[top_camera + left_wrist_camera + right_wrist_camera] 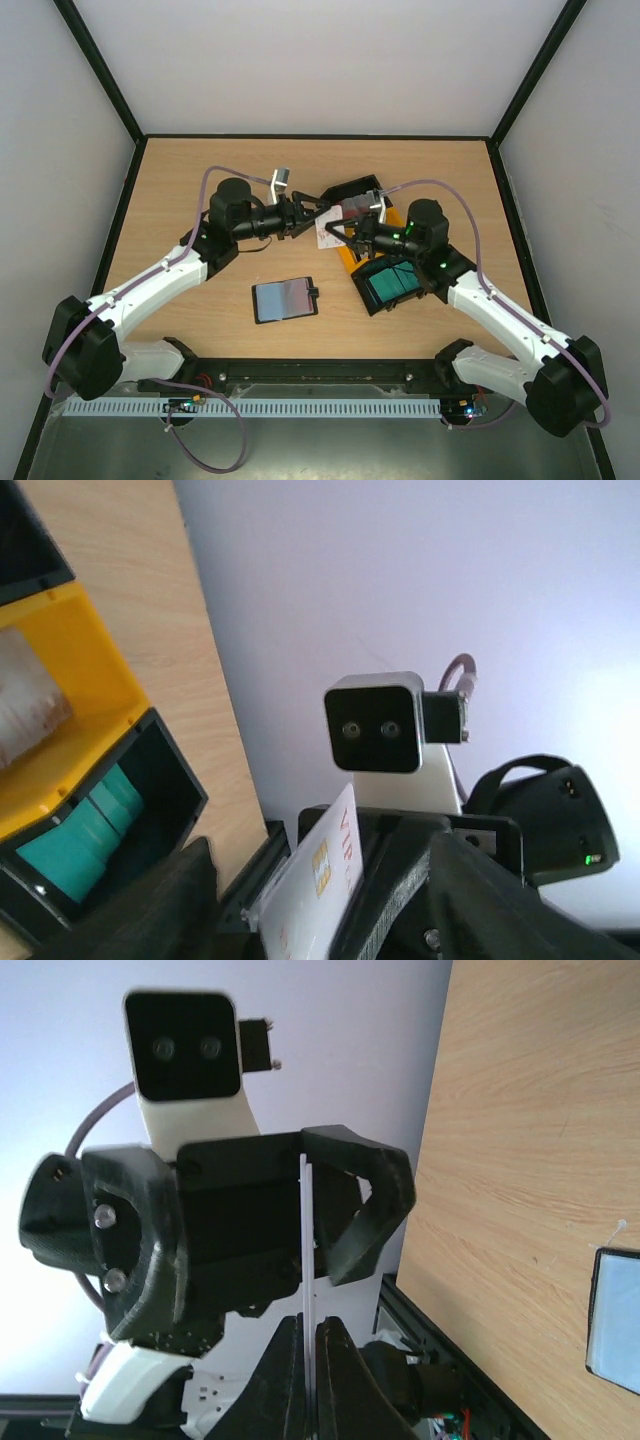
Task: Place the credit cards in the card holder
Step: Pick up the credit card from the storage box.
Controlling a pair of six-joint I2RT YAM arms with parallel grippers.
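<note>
A white credit card with red lettering and a gold chip is held in the air between the two grippers, above the bins. My right gripper is shut on it; the right wrist view shows the card edge-on, pinched between the fingertips. My left gripper faces it with jaws open, one on each side of the card, not closed on it. The card holder lies open on the table in front, grey inside up; its edge also shows in the right wrist view.
A black bin holds teal cards. A yellow bin beside it holds red-and-white cards. Another black bin stands behind. Black-edged walls ring the table.
</note>
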